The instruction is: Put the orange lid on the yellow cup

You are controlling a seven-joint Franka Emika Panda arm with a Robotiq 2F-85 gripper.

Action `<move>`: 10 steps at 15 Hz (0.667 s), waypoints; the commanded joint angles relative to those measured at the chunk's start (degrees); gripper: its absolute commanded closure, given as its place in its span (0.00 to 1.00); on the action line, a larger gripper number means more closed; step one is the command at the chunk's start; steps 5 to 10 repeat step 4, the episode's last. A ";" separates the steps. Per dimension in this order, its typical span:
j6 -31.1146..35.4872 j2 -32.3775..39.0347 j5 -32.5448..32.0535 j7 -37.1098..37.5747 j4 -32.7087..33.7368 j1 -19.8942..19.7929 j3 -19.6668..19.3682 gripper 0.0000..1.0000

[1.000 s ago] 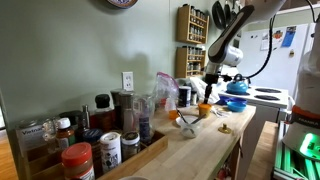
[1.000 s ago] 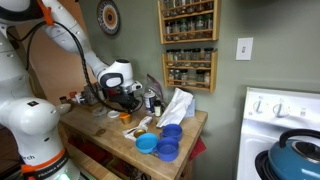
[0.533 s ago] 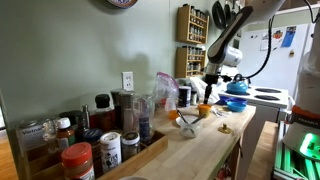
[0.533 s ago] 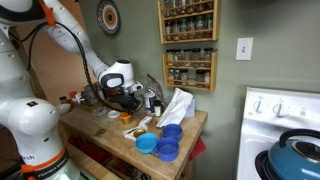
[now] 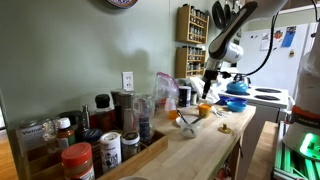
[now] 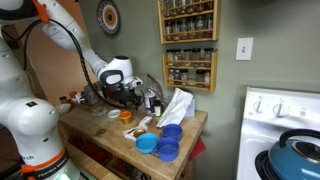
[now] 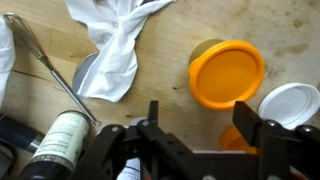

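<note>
Orange lid (image 7: 229, 73) flat across the mouth of the yellow cup (image 7: 204, 49), only a strip of pale wall showing at its upper-left edge. Both on the wooden counter (image 7: 170, 40), just beside a white lid (image 7: 291, 102). Gripper (image 7: 198, 122) above and apart from them, jaws spread wide with nothing between. Crumpled white cloth (image 7: 115, 45) near the cup, a whisk (image 7: 45, 65) past it, a bottle (image 7: 58, 142) standing by the gripper's body. In an exterior view, gripper (image 5: 210, 80) hanging over the lid (image 5: 204, 107) at the counter's far end, blue pot (image 5: 236, 87) on the stove (image 5: 265, 97) behind. In an exterior view, blue cups (image 6: 170, 132) near the counter's edge.
</note>
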 commanded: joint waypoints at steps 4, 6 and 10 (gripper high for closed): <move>-5.46 -8.21 -0.22 -6.74 -1.59 2.02 -0.68 0.00; -5.46 -8.21 -0.22 -6.74 -1.59 2.02 -0.68 0.00; -5.46 -8.21 -0.22 -6.74 -1.59 2.02 -0.68 0.00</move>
